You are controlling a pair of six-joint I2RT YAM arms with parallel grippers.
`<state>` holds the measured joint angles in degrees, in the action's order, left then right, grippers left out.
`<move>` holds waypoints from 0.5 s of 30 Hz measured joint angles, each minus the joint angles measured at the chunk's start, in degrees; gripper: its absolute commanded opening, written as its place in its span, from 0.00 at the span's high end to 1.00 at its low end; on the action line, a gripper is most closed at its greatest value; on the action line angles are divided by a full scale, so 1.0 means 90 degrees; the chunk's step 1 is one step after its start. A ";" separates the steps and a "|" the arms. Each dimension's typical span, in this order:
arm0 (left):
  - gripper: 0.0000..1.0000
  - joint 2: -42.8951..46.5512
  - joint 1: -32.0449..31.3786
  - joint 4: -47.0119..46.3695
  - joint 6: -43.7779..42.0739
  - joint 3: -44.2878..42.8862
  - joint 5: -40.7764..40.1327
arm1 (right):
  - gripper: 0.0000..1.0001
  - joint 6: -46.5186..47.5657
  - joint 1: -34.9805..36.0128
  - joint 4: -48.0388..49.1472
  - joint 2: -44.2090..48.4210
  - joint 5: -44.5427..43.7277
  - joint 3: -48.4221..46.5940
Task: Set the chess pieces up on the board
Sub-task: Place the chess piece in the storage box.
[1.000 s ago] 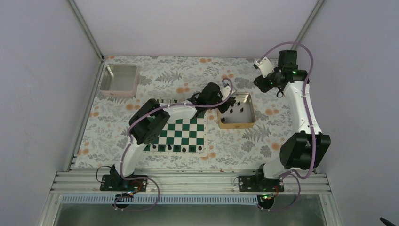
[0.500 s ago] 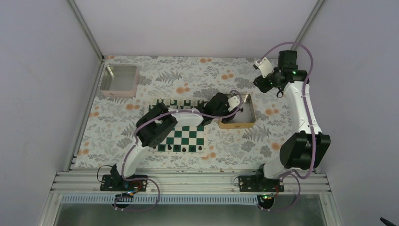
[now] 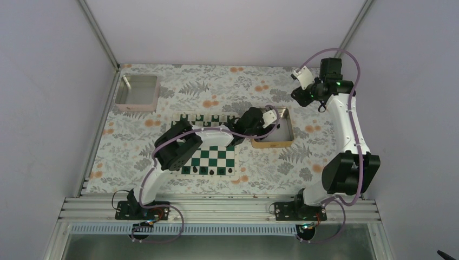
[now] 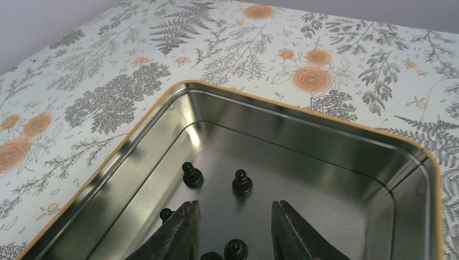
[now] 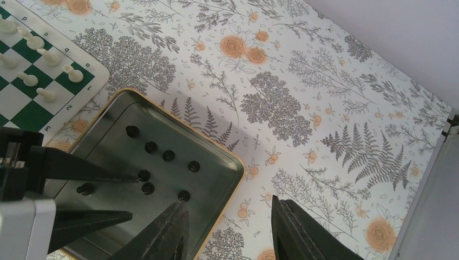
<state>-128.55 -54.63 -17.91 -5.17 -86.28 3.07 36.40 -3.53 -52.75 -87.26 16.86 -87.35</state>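
Chess pieces: blk row standing on near rank of board. Task part done by my estimate, remainder unplaced. White pieces on far ranks. L pincer: part open, empty, low over gold-rimmed tray, which holds abt 8 blk pieces. R pincer: open, empty, high above bench. Pink tray, far left: nothing seen inside.

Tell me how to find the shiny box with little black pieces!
Look at the flowery tablecloth, then the green-and-white chessboard in its middle. Just right of the board sits a metal tray. Unlike the pale tray far left, it has a gold rim and black chess pieces inside.
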 measured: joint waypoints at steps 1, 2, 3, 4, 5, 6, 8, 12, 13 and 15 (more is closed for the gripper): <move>0.65 0.0039 -0.0022 0.0002 -0.0024 0.0032 -0.0022 | 0.58 0.0002 0.0000 0.0000 0.0000 0.0010 0.0000; 0.64 0.0068 -0.0044 0.0005 -0.0039 0.0041 -0.0041 | 0.58 0.0002 0.0000 0.0000 0.0000 0.0027 0.0000; 0.64 0.0092 -0.0066 0.0005 -0.0056 0.0041 -0.0083 | 0.58 0.0005 0.0000 0.0000 0.0000 0.0041 0.0000; 0.64 0.0126 -0.0085 0.0017 -0.0090 0.0041 -0.0126 | 0.58 0.0010 0.0000 -0.0002 -0.0002 0.0056 0.0000; 0.63 0.0182 -0.0095 0.0051 -0.0143 0.0041 -0.0177 | 0.58 0.0027 0.0000 -0.0019 -0.0002 0.0073 -0.0002; 0.60 0.0250 -0.0097 0.0112 -0.0192 0.0041 -0.0243 | 0.58 0.0049 0.0000 -0.0046 -0.0002 0.0090 -0.0002; 0.41 0.0449 -0.0083 0.0284 -0.0362 0.0032 -0.0381 | 0.58 0.0102 0.0002 -0.0148 -0.0015 0.0124 -0.0005; 0.01 0.1214 0.0136 0.0828 -0.0741 -0.0073 -0.0493 | 0.58 0.0194 0.0000 -0.0299 -0.0024 0.0117 -0.0005; 0.00 0.1523 0.0284 0.0981 -0.0845 -0.0075 -0.0459 | 0.57 0.0223 0.0002 -0.0333 -0.0024 0.0107 -0.0005; 0.00 0.2203 0.0692 0.1248 -0.1069 -0.0078 -0.0328 | 0.57 0.0325 0.0005 -0.0469 -0.0024 0.0092 -0.0002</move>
<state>-108.73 -48.40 -6.68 -14.79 -86.98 0.12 39.33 -3.49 -56.97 -87.48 17.69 -87.37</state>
